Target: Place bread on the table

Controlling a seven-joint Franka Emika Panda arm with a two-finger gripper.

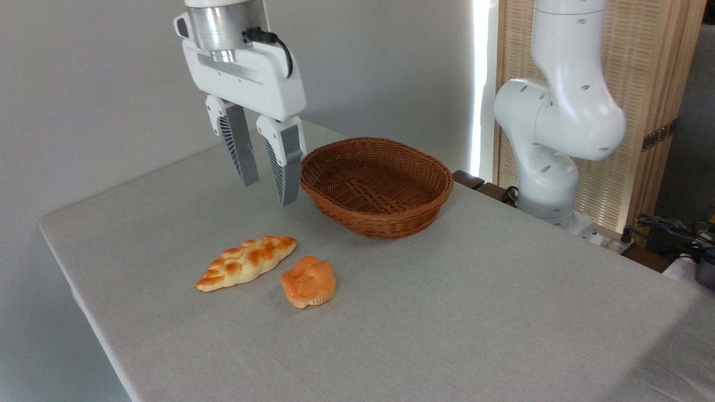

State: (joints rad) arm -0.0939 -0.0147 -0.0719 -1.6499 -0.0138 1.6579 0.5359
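Bread [308,282] sits freed on the table [447,312] near its left edge; gripper [268,192] overhead, fingers parted, apparently empty.

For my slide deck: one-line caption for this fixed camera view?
Open pincer raised above the table, round bun lying beside the braided loaf, wicker basket empty.

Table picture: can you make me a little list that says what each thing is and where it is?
round bun: orange-brown bread lying on the table, nothing touching it
long loaf: braided loaf lying just left of the bun
basket: brown wicker basket behind both breads, looks empty
tool: tool up in the air, open, holding nothing
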